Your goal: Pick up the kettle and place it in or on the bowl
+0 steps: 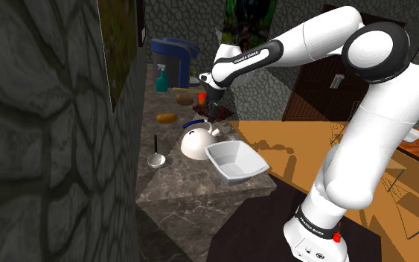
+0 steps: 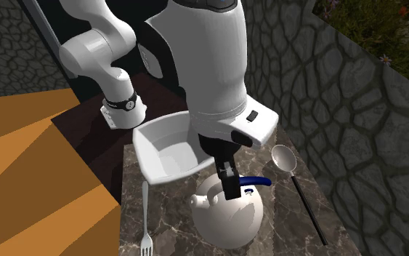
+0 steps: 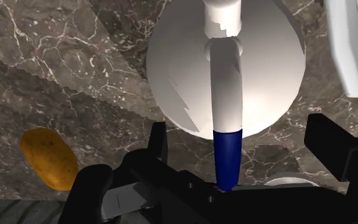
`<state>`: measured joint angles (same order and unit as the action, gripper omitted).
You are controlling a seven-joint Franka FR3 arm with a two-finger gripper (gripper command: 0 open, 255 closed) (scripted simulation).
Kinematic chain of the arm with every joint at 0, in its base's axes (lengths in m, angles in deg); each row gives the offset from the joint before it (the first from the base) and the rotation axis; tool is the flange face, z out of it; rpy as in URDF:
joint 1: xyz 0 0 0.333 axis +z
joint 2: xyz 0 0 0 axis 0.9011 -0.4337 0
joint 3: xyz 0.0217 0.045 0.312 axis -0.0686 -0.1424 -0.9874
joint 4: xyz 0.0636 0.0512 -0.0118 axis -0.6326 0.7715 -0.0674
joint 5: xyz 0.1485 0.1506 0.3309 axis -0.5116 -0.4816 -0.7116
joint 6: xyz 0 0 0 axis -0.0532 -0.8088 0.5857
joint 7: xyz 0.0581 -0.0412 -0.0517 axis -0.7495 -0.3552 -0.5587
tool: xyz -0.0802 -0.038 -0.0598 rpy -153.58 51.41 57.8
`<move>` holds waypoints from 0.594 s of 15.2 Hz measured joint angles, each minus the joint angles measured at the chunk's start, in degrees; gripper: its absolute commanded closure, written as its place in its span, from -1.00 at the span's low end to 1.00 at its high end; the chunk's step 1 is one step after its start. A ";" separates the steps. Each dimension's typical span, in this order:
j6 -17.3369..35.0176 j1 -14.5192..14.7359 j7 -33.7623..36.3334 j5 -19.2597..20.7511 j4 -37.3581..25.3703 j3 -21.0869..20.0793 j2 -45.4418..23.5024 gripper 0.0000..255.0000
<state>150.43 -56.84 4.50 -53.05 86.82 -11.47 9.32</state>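
Observation:
The kettle [image 3: 184,70] is a white dome with a long handle [image 3: 227,108] across its top, white turning blue at the end. It stands on the dark marble counter beside the white square bowl [image 1: 236,161]. My black gripper [image 3: 244,147] hangs just above the kettle, open, its fingers [image 3: 157,143] wide on either side of the handle's blue end without touching it. In the second exterior view the gripper [image 2: 232,190] sits over the kettle [image 2: 228,214], with the bowl [image 2: 168,149] right behind it. The shoulder view has the gripper [image 1: 215,115] above the kettle [image 1: 196,143].
A potato [image 3: 49,159] lies on the counter near the kettle. A ladle [image 2: 284,158] lies toward the stone wall and a fork [image 2: 145,229] near the counter's edge. A teal spray bottle [image 1: 161,78] and a blue machine [image 1: 172,53] stand at the far end.

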 measured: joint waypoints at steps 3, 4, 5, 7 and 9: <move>2.14 0.02 -0.44 -0.48 0.83 -0.03 -1.36 -1.00; 3.03 -0.06 -0.82 -0.82 0.96 0.03 -2.14 -1.00; 3.58 -0.01 -0.84 -1.00 0.98 -0.03 -2.69 -1.00; 3.92 0.01 -0.85 -1.09 1.04 -0.06 -2.97 -1.00; 4.04 0.02 -0.86 -1.12 1.09 -0.07 -3.04 -1.00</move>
<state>154.47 -56.82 3.64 -54.17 87.91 -11.54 6.28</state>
